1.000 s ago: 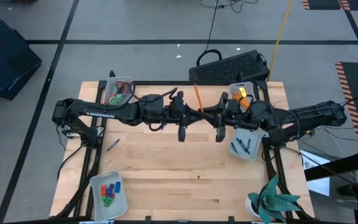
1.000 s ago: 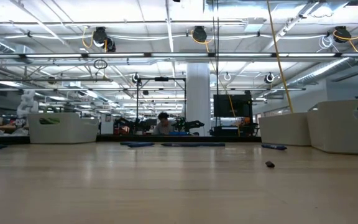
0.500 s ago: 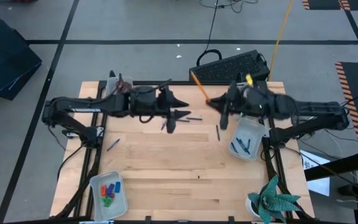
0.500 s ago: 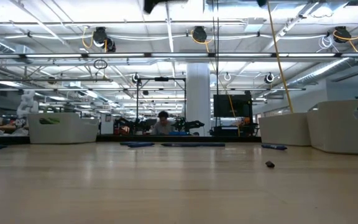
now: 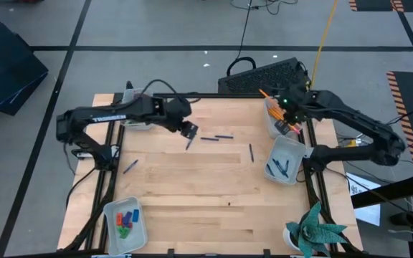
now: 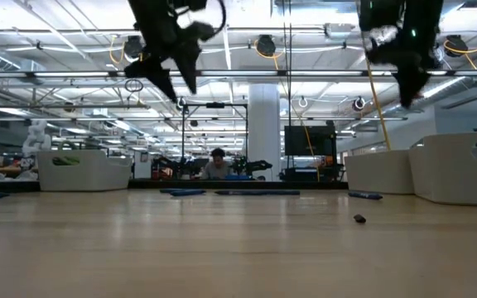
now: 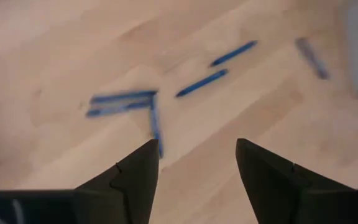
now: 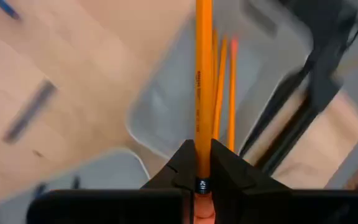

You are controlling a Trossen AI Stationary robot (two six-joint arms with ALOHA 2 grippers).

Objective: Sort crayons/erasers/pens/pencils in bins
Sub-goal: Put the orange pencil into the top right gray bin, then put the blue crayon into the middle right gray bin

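**Q:** What do the surface and the room look like?

**A:** A pale wooden table [image 5: 192, 193] on a dark frame, set on grey floor with black tape lines. A black case [image 5: 264, 75] lies just past the table's far edge and a plant [image 5: 314, 229] stands at one near corner. At table height, the hall beyond shows ceiling lamps, a white pillar and a seated person [image 6: 217, 164] far off.

**Q:** Where is the right gripper?

**A:** The right gripper [image 8: 202, 163] hangs above the far bin [image 5: 275, 115] on its own side, fingers pinched on 1 orange pencil [image 8: 203, 74]. More pencils [image 8: 227, 87] lie in that bin directly below it. A second bin [image 5: 284, 159], holding dark pens, sits just nearer on the table.

**Q:** And the left gripper?

**A:** The left gripper [image 7: 197, 163] hovers over the middle of the table with its fingers spread and nothing between them. Several blue pens [image 7: 201, 83] lie loose on the wood right ahead of its tips, 1 [image 7: 156, 124] almost under them. Another bin [image 5: 125, 222], with red, green and blue erasers [image 5: 125, 221], sits well apart at the near corner behind it; a fourth bin is mostly hidden under that arm.
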